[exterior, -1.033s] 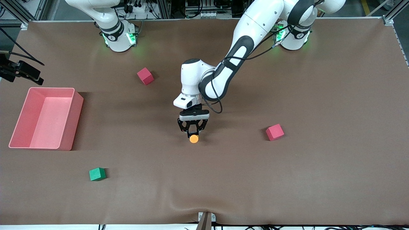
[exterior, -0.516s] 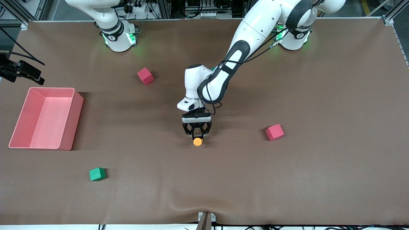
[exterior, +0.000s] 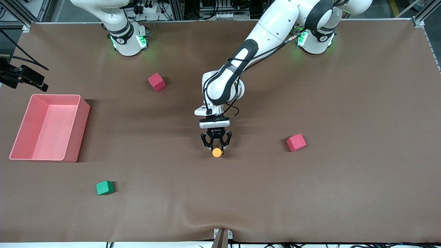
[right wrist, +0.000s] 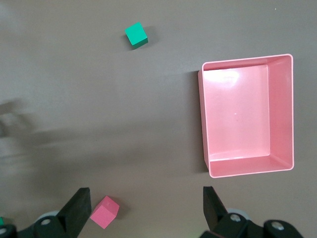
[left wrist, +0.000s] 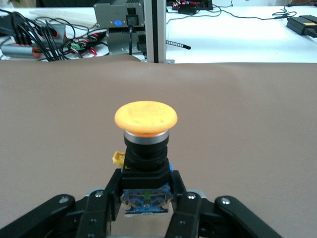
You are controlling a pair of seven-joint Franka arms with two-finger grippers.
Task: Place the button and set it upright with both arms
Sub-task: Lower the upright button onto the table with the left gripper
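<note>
The button [exterior: 216,152] has a round orange cap on a black body with a bluish end. My left gripper [exterior: 216,147] is shut on it low over the middle of the table, cap pointing toward the front camera. In the left wrist view the orange cap [left wrist: 145,118] sticks out past the fingers [left wrist: 110,198], which clamp the bluish end, and the gripper [left wrist: 146,201] is closed around it. My right gripper [right wrist: 146,208] is open and empty, high over the table near the right arm's base. It is at the left edge of the front view.
A pink bin [exterior: 81,131] stands at the right arm's end and shows in the right wrist view [right wrist: 204,124]. One red cube [exterior: 156,82] [right wrist: 104,211] lies near the right arm's base, another [exterior: 296,142] toward the left arm's end. A green cube [exterior: 104,187] [right wrist: 135,35] lies nearer the front camera.
My left gripper has carried the button a little toward the left arm's end of the table and slightly lower in the front view, and the arm has stretched out. The cubes and bin have not moved.
</note>
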